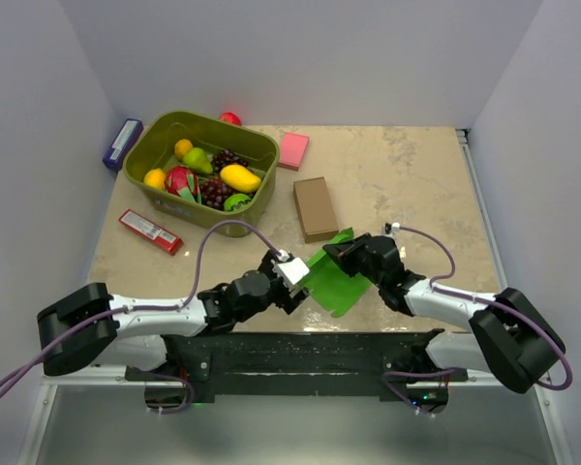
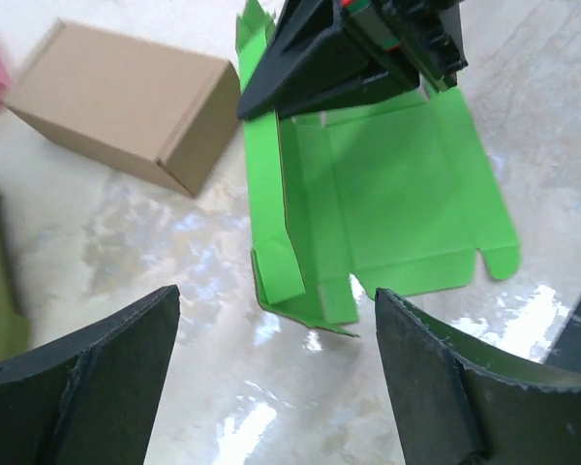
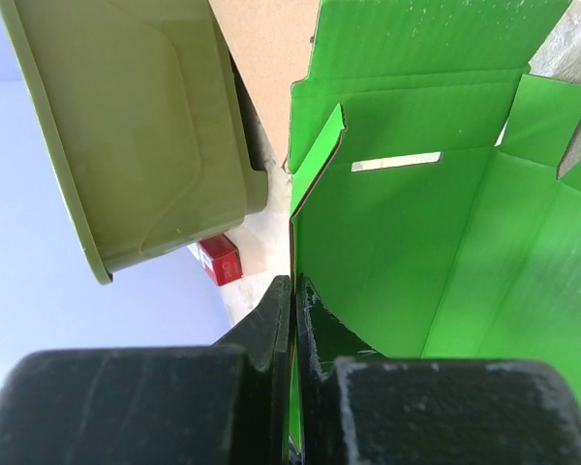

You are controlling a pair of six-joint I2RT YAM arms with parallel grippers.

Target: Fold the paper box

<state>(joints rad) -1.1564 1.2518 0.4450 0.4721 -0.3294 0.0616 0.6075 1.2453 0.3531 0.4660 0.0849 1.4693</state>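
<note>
The paper box is a bright green die-cut blank with creased flaps, lying mostly flat near the table's front middle, its far-left part lifted. My right gripper is shut on the blank's edge; in the right wrist view its jaws pinch the thin green card between them. My left gripper stands wide open just left of the sheet. From the left wrist, its fingers flank the blank's near corner without touching it, and the right gripper sits on the far edge.
A brown cardboard box lies just behind the green sheet. An olive bin of toy fruit stands at the back left, with a pink pad to its right, a red bar in front and a purple box on its left.
</note>
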